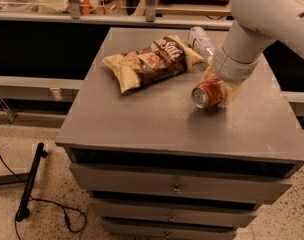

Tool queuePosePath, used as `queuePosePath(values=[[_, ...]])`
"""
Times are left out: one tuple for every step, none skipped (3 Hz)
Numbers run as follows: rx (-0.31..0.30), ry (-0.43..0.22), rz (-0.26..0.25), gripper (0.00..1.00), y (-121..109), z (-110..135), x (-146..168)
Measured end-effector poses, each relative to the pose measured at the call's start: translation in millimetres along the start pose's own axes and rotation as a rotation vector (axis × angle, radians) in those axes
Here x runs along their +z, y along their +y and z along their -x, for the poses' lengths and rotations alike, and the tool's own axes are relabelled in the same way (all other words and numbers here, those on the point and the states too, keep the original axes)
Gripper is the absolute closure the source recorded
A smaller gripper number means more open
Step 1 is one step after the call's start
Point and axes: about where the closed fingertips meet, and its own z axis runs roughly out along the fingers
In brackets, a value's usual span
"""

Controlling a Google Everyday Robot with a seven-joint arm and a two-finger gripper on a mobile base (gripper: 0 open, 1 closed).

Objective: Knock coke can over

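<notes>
The coke can (207, 93) is red with a silver top. It lies tipped on its side on the grey cabinet top (157, 119), its silver top facing the front left. My gripper (223, 87) is right over and behind the can, its pale fingers around the can's body. The white arm comes down to it from the upper right.
A brown and yellow chip bag (149, 61) lies on the left half of the cabinet top. A clear plastic water bottle (200, 40) lies behind the gripper near the back edge. Drawers are below the top. A black cable (29, 184) runs on the floor at the left.
</notes>
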Motion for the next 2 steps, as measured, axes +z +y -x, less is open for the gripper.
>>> queuePosePath(values=[[0.009, 0.006, 0.004, 0.35, 2.6, 2.2, 1.6], [0.022, 0.017, -0.003, 0.12, 1.7, 1.0, -0.9]])
